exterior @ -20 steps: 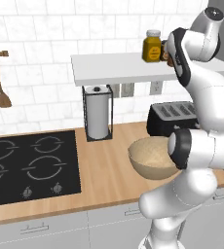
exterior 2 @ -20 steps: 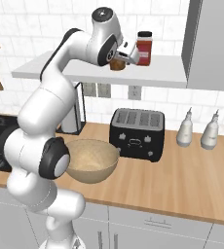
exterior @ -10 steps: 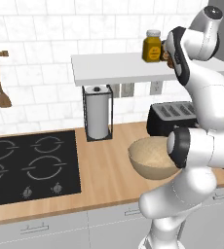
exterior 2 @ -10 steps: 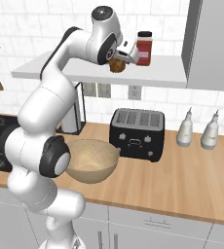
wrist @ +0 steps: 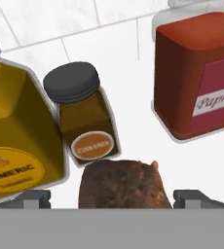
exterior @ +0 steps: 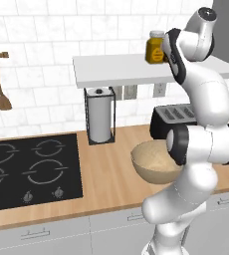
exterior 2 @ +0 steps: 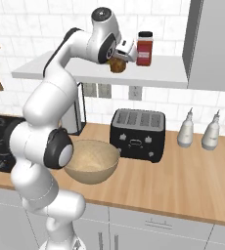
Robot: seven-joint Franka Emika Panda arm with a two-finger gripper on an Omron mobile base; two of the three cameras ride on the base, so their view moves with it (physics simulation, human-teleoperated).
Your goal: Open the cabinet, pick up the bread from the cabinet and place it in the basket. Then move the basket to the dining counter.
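- The gripper (wrist: 112,199) is still hovering at the shelf (exterior 2: 158,73), jaws spread wide around the bread (wrist: 123,185), not yet clamping it.
- The basket (exterior 2: 92,161) is sitting unchanged on the tabletop (exterior 2: 183,180) beside the toaster (exterior 2: 136,134).

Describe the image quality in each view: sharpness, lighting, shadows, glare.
Left base view: even flat light, no glare; the basket is crisp, the turmeric jar label too small to read. Right base view: soft shadow under the shelf; the bread is small and dark, with little detail. Hand view: close and slightly soft; the bread looks mottled, the paprika jar label is cut off at the edge.
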